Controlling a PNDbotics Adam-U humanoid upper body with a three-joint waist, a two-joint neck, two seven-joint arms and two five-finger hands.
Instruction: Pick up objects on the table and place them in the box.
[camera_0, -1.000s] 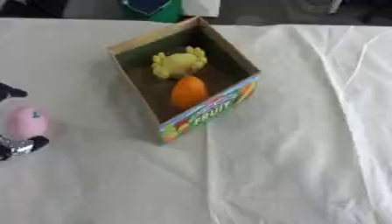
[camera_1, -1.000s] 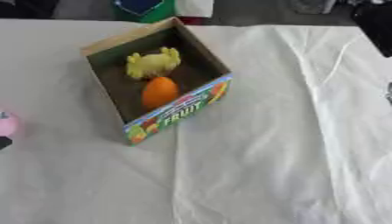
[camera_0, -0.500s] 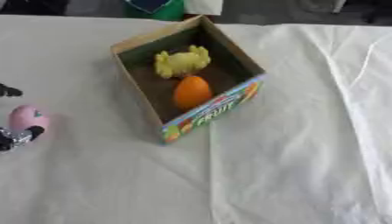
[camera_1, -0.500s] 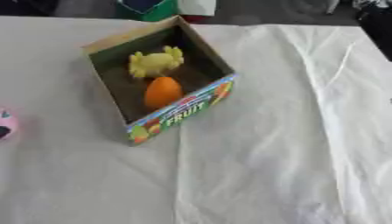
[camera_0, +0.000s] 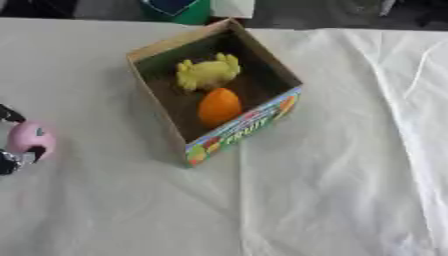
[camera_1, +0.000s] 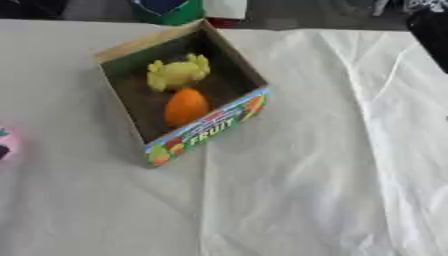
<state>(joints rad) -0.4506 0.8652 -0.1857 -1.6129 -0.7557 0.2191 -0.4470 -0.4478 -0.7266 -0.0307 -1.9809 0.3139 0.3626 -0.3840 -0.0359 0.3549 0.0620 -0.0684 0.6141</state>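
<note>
Since a second ago my left hand's fingers have closed in around the pink object (camera_0: 31, 138), which sits nearly where it was; the box (camera_0: 166, 44) seems unchanged apart from a slight shift of the whole view. I see the open cardboard box standing askew on the white cloth of the tabletop (camera_0: 332, 200), its printed front wall showing fruit pictures and the word FRUIT. Inside it lie two things: a yellow lumpy toy (camera_0: 207, 73) toward the back wall and an orange egg-shaped object (camera_0: 218, 106) just in front of it, nearer the printed wall; they look close together, but I cannot tell if they touch. Well to the left of the box, the pink rounded object is held between dark fingers (camera_0: 9, 114) above and below it, so my left hand is grasping it. Most of that hand is cut off by the frame edge. Right of the box, at the upper corner of the right eye view, a dark shape shows; I cannot tell what it is. Beyond the box's far side, a green container (camera_1: 166, 10) stands partly out of frame.
</note>
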